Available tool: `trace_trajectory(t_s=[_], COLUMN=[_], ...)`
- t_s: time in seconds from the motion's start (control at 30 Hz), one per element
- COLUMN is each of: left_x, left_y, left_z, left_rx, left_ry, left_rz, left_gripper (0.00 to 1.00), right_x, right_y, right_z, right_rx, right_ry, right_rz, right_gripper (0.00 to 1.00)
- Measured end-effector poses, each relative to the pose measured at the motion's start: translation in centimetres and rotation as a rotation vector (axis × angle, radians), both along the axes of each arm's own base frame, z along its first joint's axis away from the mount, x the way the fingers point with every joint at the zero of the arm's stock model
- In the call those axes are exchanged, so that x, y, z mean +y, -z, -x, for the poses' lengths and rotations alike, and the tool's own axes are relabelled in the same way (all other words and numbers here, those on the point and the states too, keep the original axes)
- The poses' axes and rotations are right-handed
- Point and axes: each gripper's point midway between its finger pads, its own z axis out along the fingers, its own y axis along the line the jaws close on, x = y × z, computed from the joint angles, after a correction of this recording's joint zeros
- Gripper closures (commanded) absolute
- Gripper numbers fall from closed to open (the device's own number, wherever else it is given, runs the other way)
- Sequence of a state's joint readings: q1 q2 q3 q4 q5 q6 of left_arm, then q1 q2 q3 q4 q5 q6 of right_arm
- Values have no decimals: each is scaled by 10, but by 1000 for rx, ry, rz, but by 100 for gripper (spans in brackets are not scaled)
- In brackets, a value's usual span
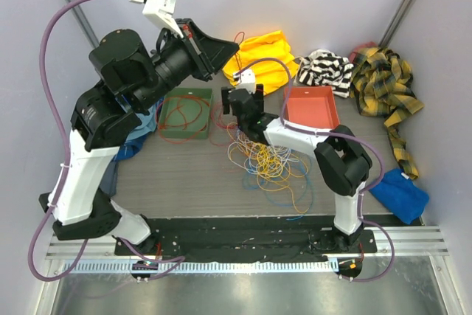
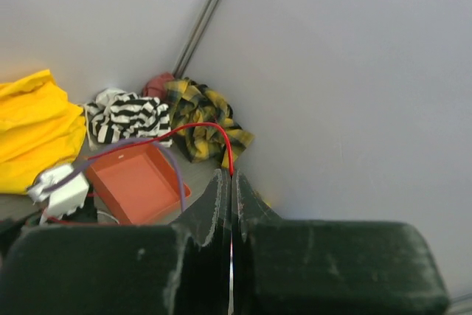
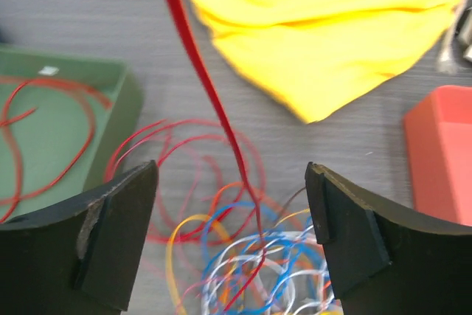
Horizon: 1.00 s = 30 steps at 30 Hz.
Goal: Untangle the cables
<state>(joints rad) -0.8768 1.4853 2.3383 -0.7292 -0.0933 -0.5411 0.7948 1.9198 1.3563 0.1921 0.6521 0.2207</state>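
The cables (image 1: 269, 164) lie as a tangle of red, yellow, white, orange and blue loops in the middle of the table. My left gripper (image 1: 225, 51) is raised high at the back and is shut on one red cable (image 2: 221, 134), which leaves its tips (image 2: 231, 176) and drops toward the table. That red cable (image 3: 214, 101) runs slack down between the fingers of my right gripper (image 3: 230, 175) into the tangle (image 3: 273, 271). The right gripper (image 1: 242, 105) hovers open just above the tangle's far edge and holds nothing.
A green tray (image 1: 209, 116) with red cables in it stands left of the tangle. A red tray (image 1: 311, 107) stands to its right. A yellow cloth (image 1: 262, 60), a striped cloth (image 1: 324, 70) and a plaid cloth (image 1: 383, 86) lie along the back. A blue cloth (image 1: 398, 195) lies at the right.
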Motion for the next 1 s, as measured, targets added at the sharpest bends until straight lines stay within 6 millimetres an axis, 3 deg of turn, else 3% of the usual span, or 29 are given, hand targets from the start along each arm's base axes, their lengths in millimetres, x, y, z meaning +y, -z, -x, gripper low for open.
trace_trajectory(t_s=[0.07, 0.1, 0.17, 0.23, 0.27, 0.4, 0.5, 0.73, 0.87, 1.0], left_x=[3, 3, 5, 6, 6, 14, 30, 73, 76, 76], left_y=[7, 10, 14, 18, 20, 37, 60, 120, 158, 175], left_z=[2, 3, 4, 4, 3, -3, -11, -33, -51, -67], left_rx=[11, 14, 21, 26, 28, 42, 62, 108, 143, 158], left_ry=[0, -1, -2, -6, -10, -62, -153, -407, -500, -569], left_rz=[-12, -16, -24, -30, -32, -62, -104, -210, -308, -368], left_gripper=[100, 100, 100, 100, 100, 100, 100, 100, 100, 100], right_x=[-14, -19, -27, -28, -28, -32, -41, -49, -34, -6], right_y=[-2, -4, -3, -3, -3, -13, -41, -145, -186, -222], right_z=[-10, -14, -19, -19, -17, 0, 25, 82, 92, 87], right_rx=[-1, -2, 0, 4, 8, 20, 13, -67, -67, -59], right_ry=[33, 47, 67, 65, 60, 38, 0, -145, -239, -326], right_rz=[0, -8, -15, -15, -14, -34, -97, -318, -366, -405], right_gripper=[40, 53, 65, 84, 99, 99, 99, 99, 99, 99])
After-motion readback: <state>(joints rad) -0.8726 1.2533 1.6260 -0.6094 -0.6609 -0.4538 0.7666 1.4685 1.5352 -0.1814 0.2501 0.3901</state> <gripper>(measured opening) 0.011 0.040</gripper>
